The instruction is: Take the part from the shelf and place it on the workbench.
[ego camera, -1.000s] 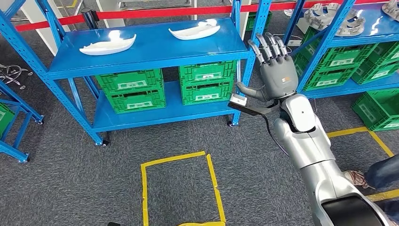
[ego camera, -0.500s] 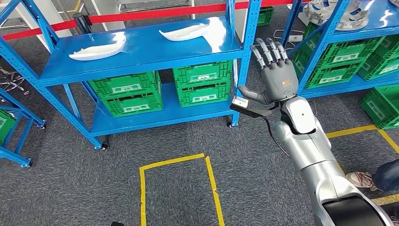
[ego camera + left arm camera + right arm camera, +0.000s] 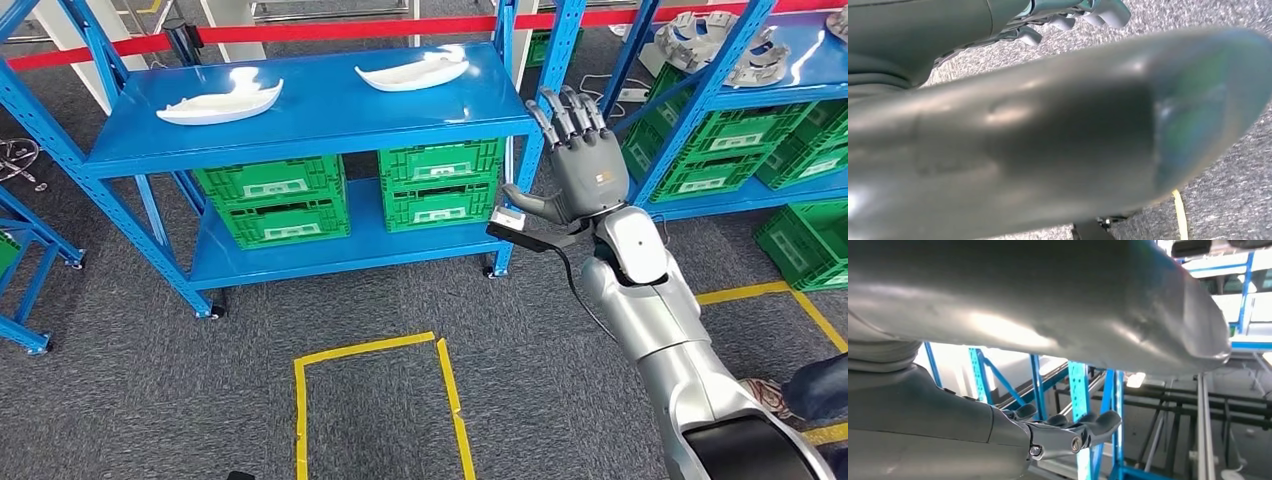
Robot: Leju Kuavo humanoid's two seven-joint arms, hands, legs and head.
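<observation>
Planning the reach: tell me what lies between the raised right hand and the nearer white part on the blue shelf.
In the head view, the shelf's blue corner post stands between the right hand and the white curved part.

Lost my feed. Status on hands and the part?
Right hand raised, open, holding nothing. Left hand low over carpet. Two white parts on top shelf, untouched. Shelf post beside right hand.
</observation>
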